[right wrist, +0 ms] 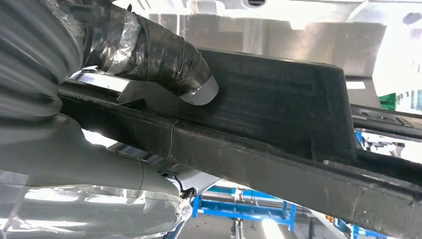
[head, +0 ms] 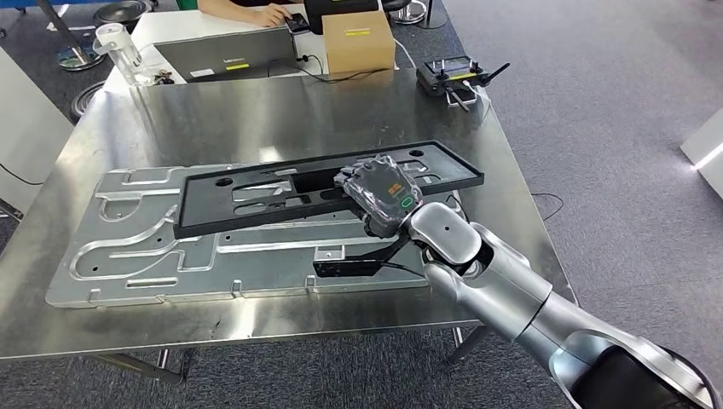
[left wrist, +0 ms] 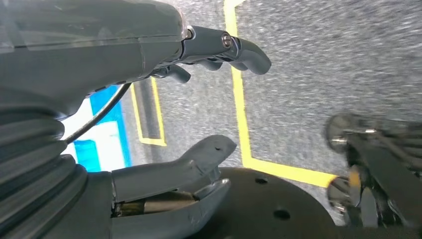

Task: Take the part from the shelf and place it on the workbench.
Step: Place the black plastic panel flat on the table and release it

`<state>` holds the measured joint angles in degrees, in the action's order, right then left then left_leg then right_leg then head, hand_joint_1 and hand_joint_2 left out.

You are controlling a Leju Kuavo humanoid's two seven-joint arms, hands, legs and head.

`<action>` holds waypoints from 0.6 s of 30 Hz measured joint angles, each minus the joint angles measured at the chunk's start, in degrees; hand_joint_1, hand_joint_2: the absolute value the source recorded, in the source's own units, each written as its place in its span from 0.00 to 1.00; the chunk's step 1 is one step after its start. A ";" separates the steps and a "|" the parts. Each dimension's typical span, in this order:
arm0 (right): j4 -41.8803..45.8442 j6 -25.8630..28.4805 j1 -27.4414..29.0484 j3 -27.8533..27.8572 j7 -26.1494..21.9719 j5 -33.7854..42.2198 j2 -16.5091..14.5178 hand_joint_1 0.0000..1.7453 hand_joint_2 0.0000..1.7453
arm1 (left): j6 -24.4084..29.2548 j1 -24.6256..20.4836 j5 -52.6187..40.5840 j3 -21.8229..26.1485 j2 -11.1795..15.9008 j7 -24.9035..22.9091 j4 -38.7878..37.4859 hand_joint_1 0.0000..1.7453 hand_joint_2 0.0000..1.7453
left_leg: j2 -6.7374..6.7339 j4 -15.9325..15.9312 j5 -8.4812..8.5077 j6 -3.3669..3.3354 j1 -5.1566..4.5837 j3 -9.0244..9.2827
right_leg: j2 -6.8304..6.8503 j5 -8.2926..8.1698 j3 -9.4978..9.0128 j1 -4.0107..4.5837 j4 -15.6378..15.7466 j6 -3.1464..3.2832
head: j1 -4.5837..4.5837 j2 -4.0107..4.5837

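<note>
A long black flat part (head: 256,200) with cut-outs is held up above a silver metal plate (head: 128,256) on the steel workbench (head: 281,111). My right hand (head: 381,194) grips the part near its right half, fingers over its top. In the right wrist view the taped thumb (right wrist: 164,59) presses on the black part (right wrist: 278,109), whose edge runs between thumb and fingers. My left hand (left wrist: 199,99) hangs over grey carpet with its fingers apart and nothing in them.
Behind the workbench stands a white table with a laptop (head: 228,53), a cardboard box (head: 359,40), a clear jug (head: 119,51) and a person's hand (head: 273,14). A black controller (head: 456,77) sits at the bench's far right corner. Grey carpet lies to the right.
</note>
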<state>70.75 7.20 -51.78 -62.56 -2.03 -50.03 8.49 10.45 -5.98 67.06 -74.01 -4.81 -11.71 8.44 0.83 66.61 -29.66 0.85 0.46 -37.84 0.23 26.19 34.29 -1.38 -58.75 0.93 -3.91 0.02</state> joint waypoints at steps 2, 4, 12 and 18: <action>-0.10 0.03 0.27 -0.15 -0.01 0.00 0.00 1.00 1.00 | -0.01 0.07 -0.01 -0.05 0.07 0.02 0.00 0.00 1.00 | -0.10 6.99 -1.72 0.44 0.17 -4.19 | 0.13 0.60 -0.68 0.01 0.00 0.19 | -0.01 0.01; -0.21 0.07 0.70 -0.34 -0.02 0.00 0.01 1.00 1.00 | -0.01 0.18 -0.03 -0.14 0.14 0.02 0.00 0.00 1.00 | -0.27 7.16 0.60 0.70 0.34 -5.40 | 0.15 1.39 -1.68 -0.09 -0.03 0.04 | -0.01 0.00; -0.46 0.49 1.11 -0.48 -0.43 0.26 0.10 1.00 1.00 | -0.15 0.19 -0.26 -0.67 0.22 0.02 0.00 0.00 1.00 | -0.33 -7.56 6.04 -1.74 0.23 1.09 | 0.04 3.43 -3.78 0.03 -0.83 -2.40 | 0.07 0.00; -1.39 0.82 1.86 -0.58 -1.02 0.54 0.12 1.00 1.00 | -0.22 0.14 -0.21 -1.10 0.16 0.01 0.00 0.00 1.00 | -0.06 -7.84 4.35 -3.56 -0.40 3.31 | -0.06 8.36 6.32 0.41 -16.19 -2.34 | 0.27 0.00</action>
<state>69.36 8.02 -49.92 -63.14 -3.05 -49.49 8.61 10.23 -5.84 66.84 -75.11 -4.65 -11.70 8.44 0.77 58.77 -25.31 -2.71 0.05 -34.53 0.17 34.55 40.61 -0.98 -74.93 -1.41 -3.64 0.01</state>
